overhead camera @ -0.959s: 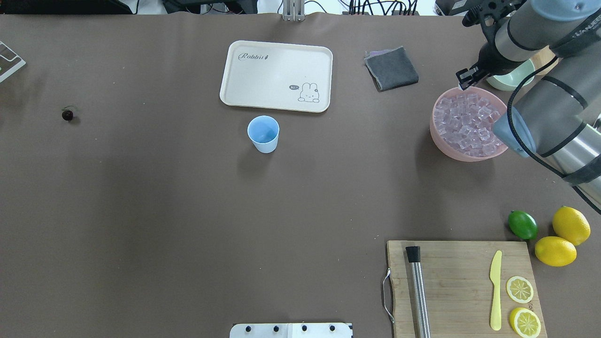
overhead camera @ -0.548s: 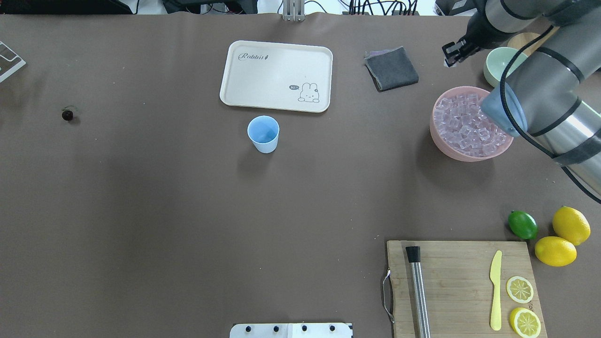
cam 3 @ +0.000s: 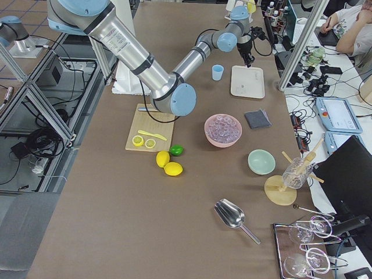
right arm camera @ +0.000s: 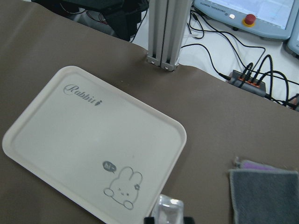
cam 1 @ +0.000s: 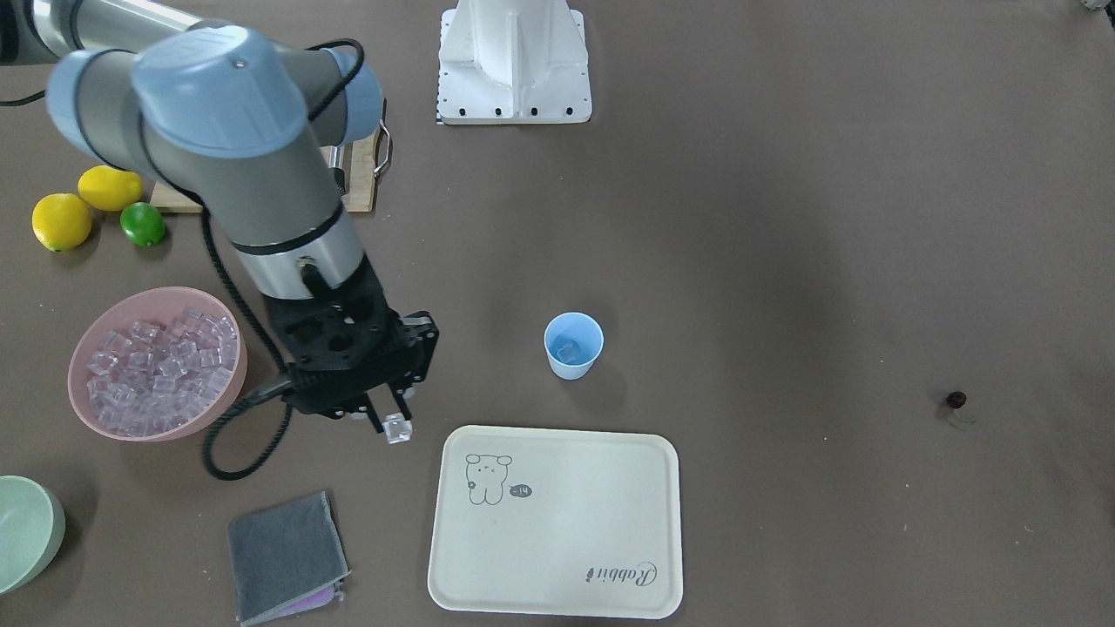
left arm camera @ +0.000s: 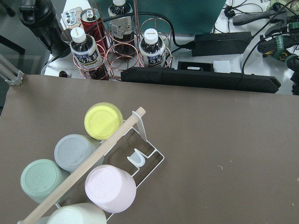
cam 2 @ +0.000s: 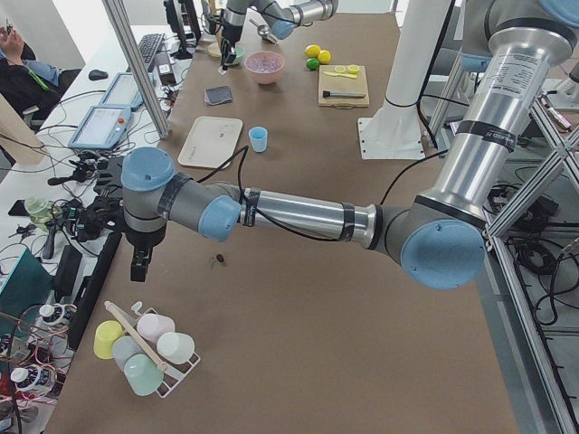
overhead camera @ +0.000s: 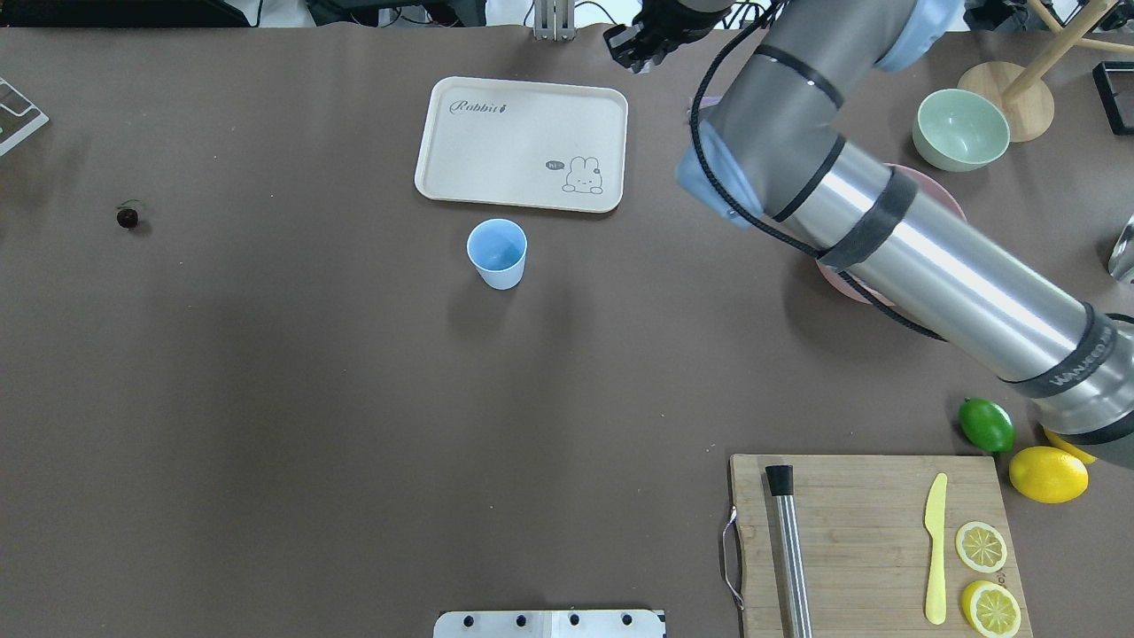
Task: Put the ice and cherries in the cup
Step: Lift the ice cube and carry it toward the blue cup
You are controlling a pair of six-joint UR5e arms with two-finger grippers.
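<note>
Right gripper (cam 1: 394,421) clamped on one ice cube (cam 1: 398,428) — to the cup's (cam 1: 573,346) robot-right. Another cube inside cup. Cherry (cam 1: 956,401) well apart from cup, robot-left. Left gripper (cam 2: 137,269) — can't tell whether apart or together.

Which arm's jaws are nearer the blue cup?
The right. Its jaws hold an ice cube by the tray's corner, near the cup; the left arm's hang far beyond the cherry.

Am watching robotics lab, not kitchen: brown-covered table (overhead camera: 354,399) sitting inside aluminium frame (right arm camera: 163,32), teach pendants (cam 3: 333,114) lying alongside, red stop button (right arm camera: 250,19) showing, cables (right arm camera: 246,70) trailing, person (cam 3: 350,30) sitting at bench edge.
</note>
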